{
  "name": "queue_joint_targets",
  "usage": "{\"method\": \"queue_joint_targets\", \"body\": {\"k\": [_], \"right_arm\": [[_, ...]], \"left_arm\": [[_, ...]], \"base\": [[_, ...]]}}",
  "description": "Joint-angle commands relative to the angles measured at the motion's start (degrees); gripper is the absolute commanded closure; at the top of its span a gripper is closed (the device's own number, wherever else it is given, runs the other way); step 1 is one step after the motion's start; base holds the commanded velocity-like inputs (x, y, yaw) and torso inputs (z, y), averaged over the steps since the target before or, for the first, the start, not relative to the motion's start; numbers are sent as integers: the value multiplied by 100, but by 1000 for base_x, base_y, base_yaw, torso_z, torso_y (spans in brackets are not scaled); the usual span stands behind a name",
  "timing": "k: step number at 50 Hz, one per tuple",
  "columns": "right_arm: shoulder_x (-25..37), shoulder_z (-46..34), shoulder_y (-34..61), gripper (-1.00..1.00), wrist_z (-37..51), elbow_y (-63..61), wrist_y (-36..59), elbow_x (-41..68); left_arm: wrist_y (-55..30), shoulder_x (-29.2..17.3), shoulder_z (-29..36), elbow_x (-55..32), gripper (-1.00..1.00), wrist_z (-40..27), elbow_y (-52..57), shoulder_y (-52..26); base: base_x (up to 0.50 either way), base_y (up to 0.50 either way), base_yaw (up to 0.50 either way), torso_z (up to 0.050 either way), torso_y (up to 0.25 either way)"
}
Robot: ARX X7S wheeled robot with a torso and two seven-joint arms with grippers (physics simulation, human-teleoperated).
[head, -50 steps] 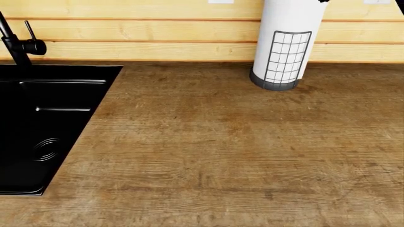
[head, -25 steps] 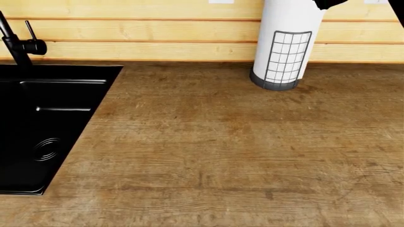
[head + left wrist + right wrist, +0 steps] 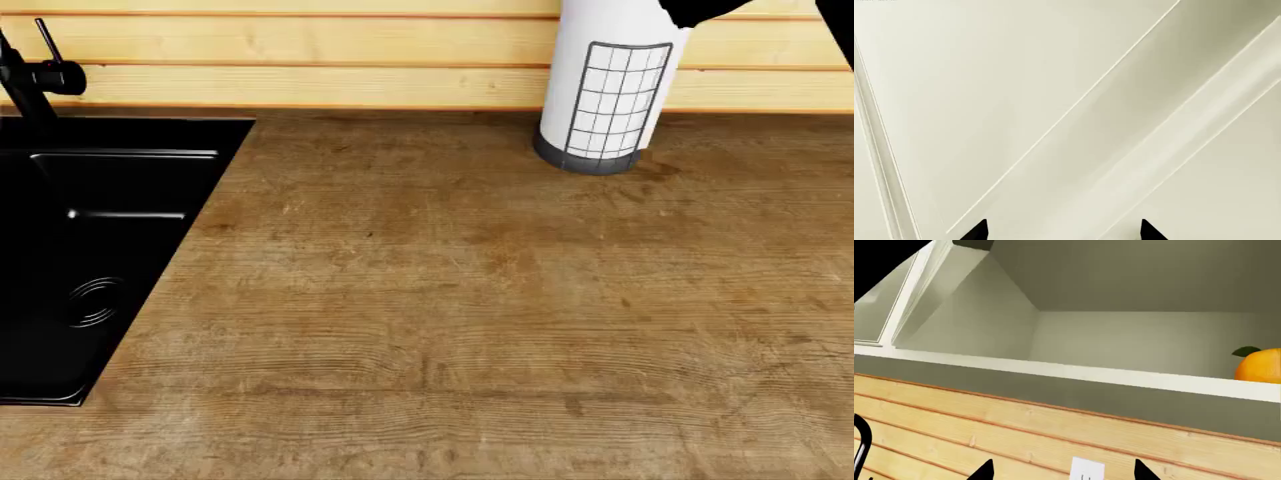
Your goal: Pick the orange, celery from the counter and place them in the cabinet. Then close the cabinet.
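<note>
A: Where do the task's things stand?

B: The orange sits inside the cabinet, on its floor near the front lip. The celery shows in no view; the surface carries none in the head view.

A: And the tools?

B: The right tool has its tips spread apart and empty, pointing up at the cabinet opening. The left tool is likewise spread, holding nothing, facing a cream panelled face that may be a door.

A: What might go wrong?

B: The orange lies close to the lip; a door swung carelessly, or an arm brushing it, could roll it out. Shutting the cabinet now would probably not leave the celery out.

A: Anything in the way?

B: A white paper towel roll in a wire holder stands by the wooden wall, and a black sink lies at the left. Part of the right arm crosses the roll's top.
</note>
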Motion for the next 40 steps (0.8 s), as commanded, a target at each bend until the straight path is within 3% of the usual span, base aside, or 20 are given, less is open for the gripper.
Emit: {"method": "queue_joint_targets", "body": {"k": [1,23,40], "right_arm": [[33,11,-64,-100,11,-30,-53,0],[69,57,-137,-100,4,-44,-100,10],[86,75,-241,-100,-15,-29,-172,-23]], "left_arm": [[1,72,358,-353,-100,187,-222,269],[-47,153,369,-378,-100,293,-163,110],[-45,280,504,-292,-100,460,-344,4]], "base": [[0,0,0,0,-238],[0,0,0,0,-231],[0,0,0,0,-26]]}}
